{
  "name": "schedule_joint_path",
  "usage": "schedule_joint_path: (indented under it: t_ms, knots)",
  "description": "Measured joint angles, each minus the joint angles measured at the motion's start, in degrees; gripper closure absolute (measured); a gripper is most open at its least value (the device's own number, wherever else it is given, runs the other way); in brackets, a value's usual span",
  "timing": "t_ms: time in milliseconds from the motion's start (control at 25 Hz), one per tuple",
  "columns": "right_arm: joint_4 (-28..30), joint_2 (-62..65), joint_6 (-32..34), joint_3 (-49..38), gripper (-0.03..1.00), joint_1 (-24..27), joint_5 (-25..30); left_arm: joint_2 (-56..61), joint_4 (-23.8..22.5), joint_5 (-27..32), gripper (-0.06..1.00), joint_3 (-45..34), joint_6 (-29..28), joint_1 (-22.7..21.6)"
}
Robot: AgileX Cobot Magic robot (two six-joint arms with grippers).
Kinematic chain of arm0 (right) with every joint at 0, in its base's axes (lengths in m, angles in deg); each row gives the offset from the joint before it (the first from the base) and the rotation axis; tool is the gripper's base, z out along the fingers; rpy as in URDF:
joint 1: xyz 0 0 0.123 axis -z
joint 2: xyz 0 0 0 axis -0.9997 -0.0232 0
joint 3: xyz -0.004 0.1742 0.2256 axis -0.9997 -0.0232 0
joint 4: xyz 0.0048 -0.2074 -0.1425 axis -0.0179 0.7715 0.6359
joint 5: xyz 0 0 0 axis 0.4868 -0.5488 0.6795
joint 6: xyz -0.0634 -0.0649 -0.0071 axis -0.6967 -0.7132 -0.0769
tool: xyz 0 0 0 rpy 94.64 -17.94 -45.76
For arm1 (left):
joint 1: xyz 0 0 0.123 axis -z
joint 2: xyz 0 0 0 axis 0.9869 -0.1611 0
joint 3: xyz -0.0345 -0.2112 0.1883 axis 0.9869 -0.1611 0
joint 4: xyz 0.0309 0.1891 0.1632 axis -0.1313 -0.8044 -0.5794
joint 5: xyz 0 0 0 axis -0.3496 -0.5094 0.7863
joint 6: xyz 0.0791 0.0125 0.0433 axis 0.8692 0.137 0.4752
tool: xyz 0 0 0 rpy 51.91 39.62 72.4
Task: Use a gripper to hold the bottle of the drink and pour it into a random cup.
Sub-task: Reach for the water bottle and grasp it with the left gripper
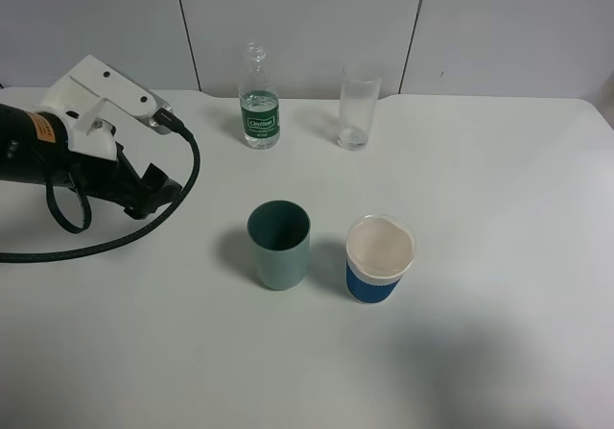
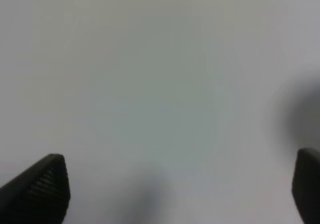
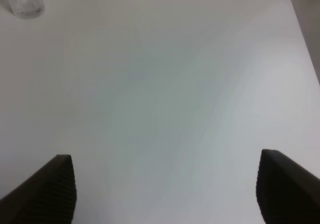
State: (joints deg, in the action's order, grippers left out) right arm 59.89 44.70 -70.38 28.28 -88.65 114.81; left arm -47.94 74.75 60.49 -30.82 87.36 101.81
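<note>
Over the white surface point(image 1: 508, 218), the left end effector point(image 1: 153, 195) hovers low at the left, spread wide and empty. The right end effector point(image 3: 165, 189) is spread and empty too. The bottle point(image 1: 259, 112) stands upright at the far edge, well apart from the left one, with the glass point(image 1: 358, 107) near its right. A teal cup point(image 1: 279, 245) and a paper cup point(image 1: 379, 258) stand closer.

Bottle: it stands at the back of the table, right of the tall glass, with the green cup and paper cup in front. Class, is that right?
No. The exterior high view shows the bottle left of the glass, not right. Otherwise correct: both stand at the back of the table, green cup and paper cup in front.
</note>
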Motion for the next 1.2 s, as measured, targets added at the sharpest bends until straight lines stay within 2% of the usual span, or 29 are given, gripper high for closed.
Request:
schedule_joint_path:
  t_ms: [520,880,1200]
  knots:
    - [0.0,0.0,0.0,0.0,0.23,0.0,0.0,-9.4,-0.8,-22.4,0.07,0.0,-0.8,0.0]
    - [0.0,0.0,0.0,0.0,0.23,0.0,0.0,-16.8,-6.0,-34.9,0.1,0.1,-7.3,0.0]
    - [0.0,0.0,0.0,0.0,0.23,0.0,0.0,-19.4,-6.3,-45.5,0.11,0.1,-9.4,0.0]
